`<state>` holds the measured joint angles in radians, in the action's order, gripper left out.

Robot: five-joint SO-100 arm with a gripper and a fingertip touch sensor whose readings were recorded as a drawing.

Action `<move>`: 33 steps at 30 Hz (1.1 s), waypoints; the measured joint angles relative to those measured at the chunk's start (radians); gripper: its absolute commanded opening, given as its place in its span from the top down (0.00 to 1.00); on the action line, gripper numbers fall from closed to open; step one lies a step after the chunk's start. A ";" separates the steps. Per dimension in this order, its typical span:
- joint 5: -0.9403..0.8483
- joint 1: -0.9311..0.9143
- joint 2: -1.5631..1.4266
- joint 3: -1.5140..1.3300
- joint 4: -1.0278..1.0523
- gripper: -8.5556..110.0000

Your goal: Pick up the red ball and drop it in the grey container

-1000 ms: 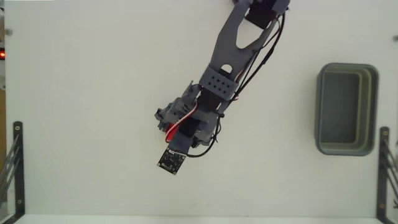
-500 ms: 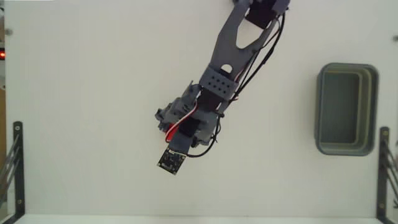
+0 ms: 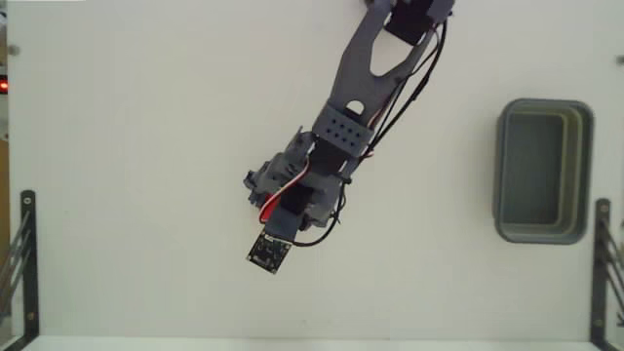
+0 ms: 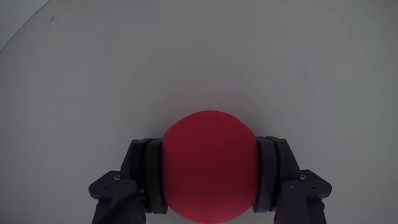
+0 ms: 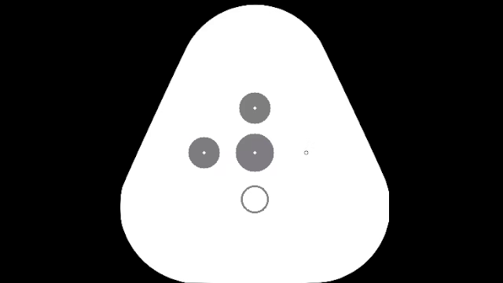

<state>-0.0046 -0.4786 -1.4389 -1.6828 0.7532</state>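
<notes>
In the wrist view the red ball (image 4: 209, 163) fills the space between my gripper's (image 4: 209, 177) two dark fingers (image 4: 148, 173), which press on its left and right sides. The gripper is shut on the ball over the white table. In the fixed view the arm (image 3: 336, 136) reaches down from the top middle, and its wrist covers the fingers and the ball. The grey container (image 3: 506, 171), a grey-green rectangular tub, stands at the right edge of the table, well to the right of the wrist, with nothing in it.
Black metal brackets stand at the lower left (image 3: 26, 258) and lower right (image 3: 602, 263) table edges. The wrist camera board (image 3: 270, 252) sticks out below the wrist. White table surface lies between the arm and the container.
</notes>
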 measured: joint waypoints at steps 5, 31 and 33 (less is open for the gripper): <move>0.000 0.000 0.000 0.000 0.000 0.33; 0.000 0.000 -0.002 0.000 0.000 0.36; 0.000 0.000 -0.002 0.000 0.000 0.36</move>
<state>-0.0046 -0.4786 -1.4404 -1.6828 0.7532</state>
